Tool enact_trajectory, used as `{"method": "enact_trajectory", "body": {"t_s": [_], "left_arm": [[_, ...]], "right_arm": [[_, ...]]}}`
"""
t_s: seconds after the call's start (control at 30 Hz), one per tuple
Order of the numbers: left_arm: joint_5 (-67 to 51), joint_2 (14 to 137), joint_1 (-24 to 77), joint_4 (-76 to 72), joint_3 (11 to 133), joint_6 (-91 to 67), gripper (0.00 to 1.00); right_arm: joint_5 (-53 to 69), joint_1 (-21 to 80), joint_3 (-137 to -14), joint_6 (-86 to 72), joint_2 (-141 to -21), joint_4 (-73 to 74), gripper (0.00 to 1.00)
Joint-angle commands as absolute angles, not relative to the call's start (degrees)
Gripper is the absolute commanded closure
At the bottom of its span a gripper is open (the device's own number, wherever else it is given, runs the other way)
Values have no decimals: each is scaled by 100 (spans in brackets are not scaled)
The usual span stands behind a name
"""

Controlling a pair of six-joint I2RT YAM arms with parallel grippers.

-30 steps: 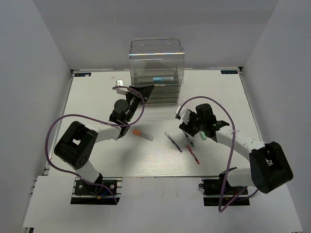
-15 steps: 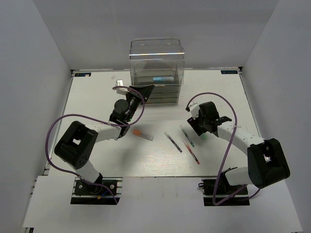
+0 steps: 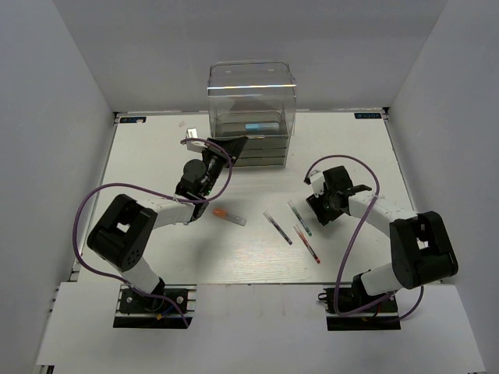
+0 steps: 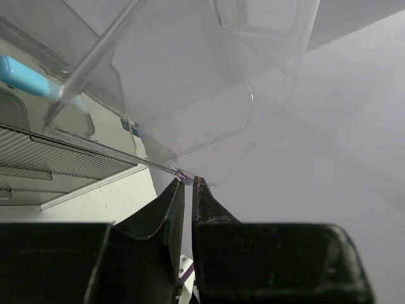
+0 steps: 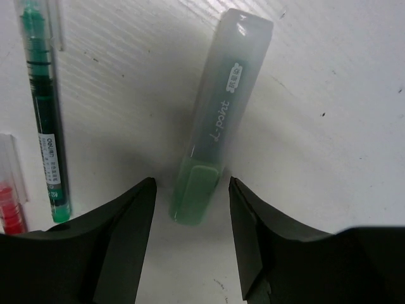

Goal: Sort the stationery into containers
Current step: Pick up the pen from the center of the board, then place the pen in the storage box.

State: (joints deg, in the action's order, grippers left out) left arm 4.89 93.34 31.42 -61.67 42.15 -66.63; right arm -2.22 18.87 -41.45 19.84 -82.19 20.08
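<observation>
Left gripper seemingly pinches organiser tray; green pen flanks mint marker.

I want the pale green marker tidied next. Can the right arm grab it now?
Probably yes. The right gripper hangs right over the stubby mint-green plastic marker, open fingers either side of its near end, nothing between. The thin green pen lies clear beside it.

Under my right wrist camera:
- Mint-green marker: the barrel print reads "L-point". The small tag above it has characters too fine for me to read.
- Green pen: the barrel print reads "deli". I can't read the smaller line below it.

On my table, top view:
- Blue sticker at the far-left corner and a second blue sticker at the far-right. The lettering on both is too small to read.
</observation>
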Motion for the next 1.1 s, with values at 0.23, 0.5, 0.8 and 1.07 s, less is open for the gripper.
{"method": "enact_trajectory", "body": {"t_s": [0.23,0.5,0.8,1.07], "left_arm": [[404,9237,3146,-6425,4263,-6653,100],[404,9237,3146,-6478,4263,-6653,100],[352,9290,3146,-6530,4263,-6653,100],[352,9290,3146,-6478,4263,-6653,100]], "right_arm": [[720,1661,-4113,2047,-8622,2127,63],[1257,1661,-4324,3652,-8035,1900,99],[1090,2030,-4570,5754,-7585,81,100],[1143,2785,-4078,7514,-7813,-2630,100]]}}
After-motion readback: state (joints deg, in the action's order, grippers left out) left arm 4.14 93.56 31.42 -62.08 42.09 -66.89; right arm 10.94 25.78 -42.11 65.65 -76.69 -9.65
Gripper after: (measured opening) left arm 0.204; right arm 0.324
